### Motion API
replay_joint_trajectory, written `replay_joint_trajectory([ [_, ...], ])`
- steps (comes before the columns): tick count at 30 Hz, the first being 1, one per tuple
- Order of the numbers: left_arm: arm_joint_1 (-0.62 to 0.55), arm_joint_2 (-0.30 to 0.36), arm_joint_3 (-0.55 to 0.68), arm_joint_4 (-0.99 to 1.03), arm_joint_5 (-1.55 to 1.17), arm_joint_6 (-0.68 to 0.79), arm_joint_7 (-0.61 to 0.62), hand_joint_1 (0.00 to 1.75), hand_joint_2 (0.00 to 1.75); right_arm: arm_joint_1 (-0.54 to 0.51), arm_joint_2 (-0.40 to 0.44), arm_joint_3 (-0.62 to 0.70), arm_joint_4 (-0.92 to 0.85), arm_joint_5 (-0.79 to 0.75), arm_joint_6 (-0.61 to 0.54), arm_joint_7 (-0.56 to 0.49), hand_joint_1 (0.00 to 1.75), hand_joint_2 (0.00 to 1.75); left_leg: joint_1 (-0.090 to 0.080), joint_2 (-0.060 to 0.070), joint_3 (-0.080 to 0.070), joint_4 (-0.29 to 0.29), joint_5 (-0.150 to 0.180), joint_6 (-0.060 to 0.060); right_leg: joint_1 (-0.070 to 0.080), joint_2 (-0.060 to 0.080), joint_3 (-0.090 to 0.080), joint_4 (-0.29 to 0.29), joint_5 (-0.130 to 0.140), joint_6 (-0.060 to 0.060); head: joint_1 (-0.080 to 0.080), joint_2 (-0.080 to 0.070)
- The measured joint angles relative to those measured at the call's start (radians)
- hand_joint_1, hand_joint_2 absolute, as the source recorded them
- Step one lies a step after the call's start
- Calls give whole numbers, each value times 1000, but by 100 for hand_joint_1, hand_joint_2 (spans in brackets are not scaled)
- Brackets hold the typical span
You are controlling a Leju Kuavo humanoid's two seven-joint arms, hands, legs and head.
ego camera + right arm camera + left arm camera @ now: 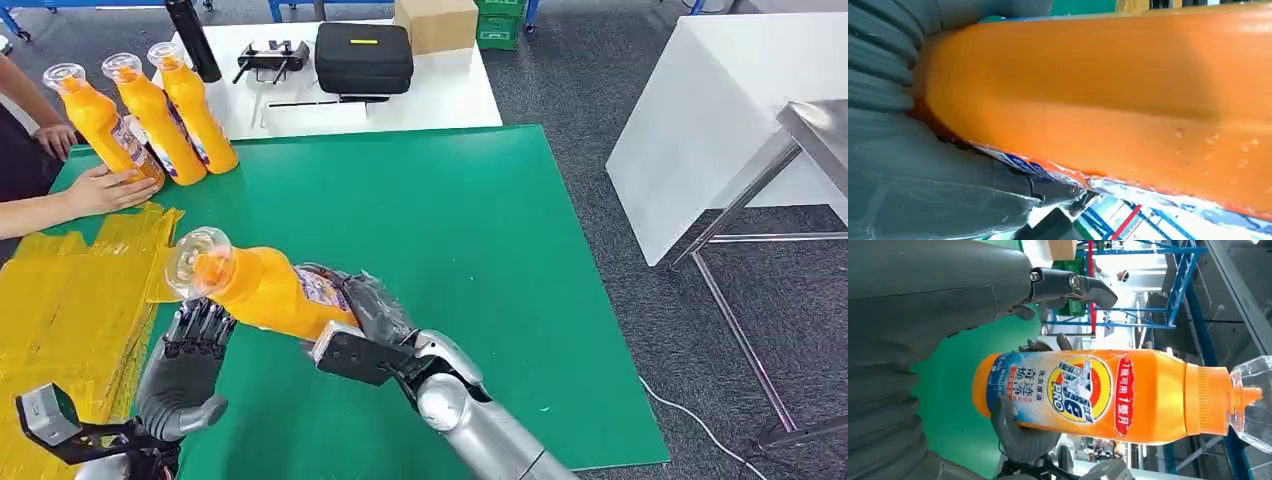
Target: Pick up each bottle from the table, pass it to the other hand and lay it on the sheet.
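The green surface [430, 260] takes up most of the head view, running from the upper middle of the frame to the lower right. Along its left edge, at the lower left of the frame, lies the crinkled yellow sheet [60, 310]. Behind the green, at the top centre, a white table [440, 95] carries a black zip case [363, 55], a cardboard box [436, 22] and a tall black bottle [193, 38].

The right hand [365, 305] comes up from the bottom centre of the frame and grips an orange detergent bottle [265, 290] around its lower, labelled body. The bottle is held above the green, tilted, its clear cap pointing to the left of the frame toward the sheet. In the left wrist view the grey fingers [1023, 437] wrap round the label end of this bottle [1098, 395], and the right wrist view shows its orange wall [1098, 100] pressed against the palm.

The left hand [190, 365], at the lower left, sits just under the bottle's neck with its dark fingers spread upward, holding nothing.

At the upper left, three more orange bottles [150, 115] stand leaning together, and a person's hand [105, 190] rests against the nearest one.
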Motion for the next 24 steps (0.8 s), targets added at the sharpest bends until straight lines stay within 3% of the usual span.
replay_joint_trajectory([
  [16, -70, 0, -15, 42, -5, -1, -6, 0, 175, -48, 101, 183, 166, 65, 64, 21, 175, 175, 1, 0, 0, 0, 0, 0, 1, 0, 0, 0, 0, 0, 0, 0],
  [24, -76, 4, -16, 68, -7, 0, -15, 0, 175, -87, 114, 235, 227, 50, 64, 27, 175, 175, 0, 0, 0, 0, 0, 0, 0, 0, 0, 0, 0, 0, 0, 0],
])
